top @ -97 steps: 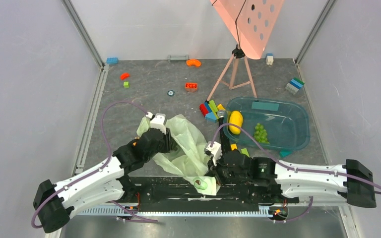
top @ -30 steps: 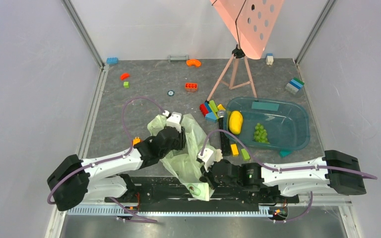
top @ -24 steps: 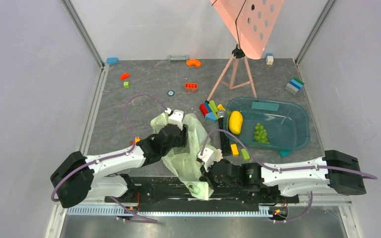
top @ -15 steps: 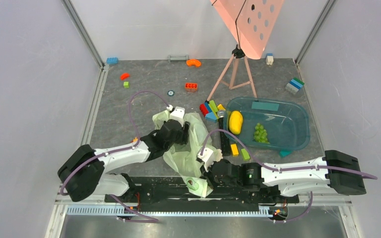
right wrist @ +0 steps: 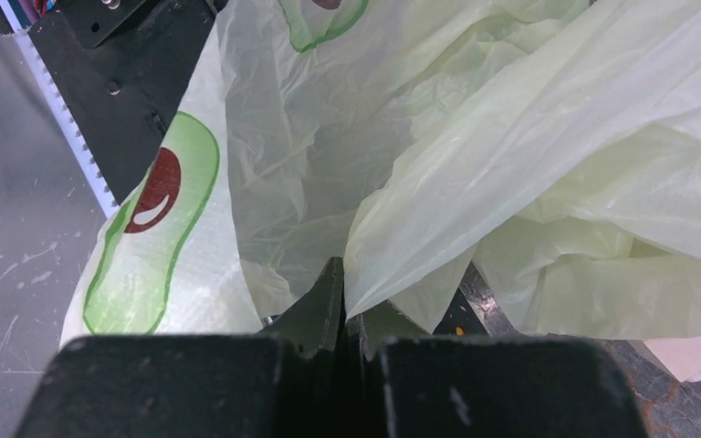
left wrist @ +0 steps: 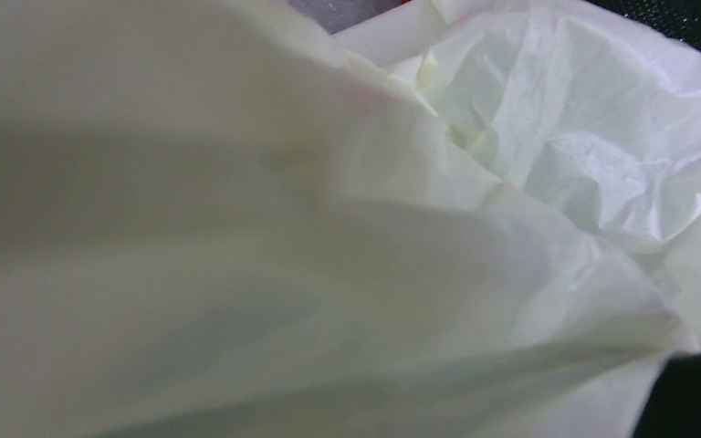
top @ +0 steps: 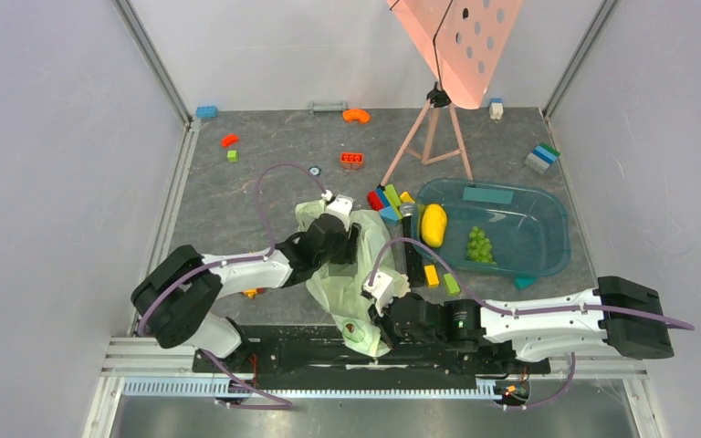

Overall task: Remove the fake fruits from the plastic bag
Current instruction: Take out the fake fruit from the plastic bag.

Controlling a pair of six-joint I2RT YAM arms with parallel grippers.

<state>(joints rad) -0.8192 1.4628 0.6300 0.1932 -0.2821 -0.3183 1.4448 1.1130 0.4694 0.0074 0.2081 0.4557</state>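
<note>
One plastic bag (top: pixel 340 285) lies crumpled at lower centre of the top view, on the table (top: pixel 265 173), between two claws. The right claw (right wrist: pixel 344 294) is pressed together, pinching a fold of the bag, while the left claw (top: pixel 349 248) sits against the bag's upper part, film covering its camera, and it is partly spread. One yellow fake fruit (top: pixel 434 224) and one green cluster (top: pixel 479 245) lie in the single teal tray (top: pixel 548 212), right of the bag.
</note>
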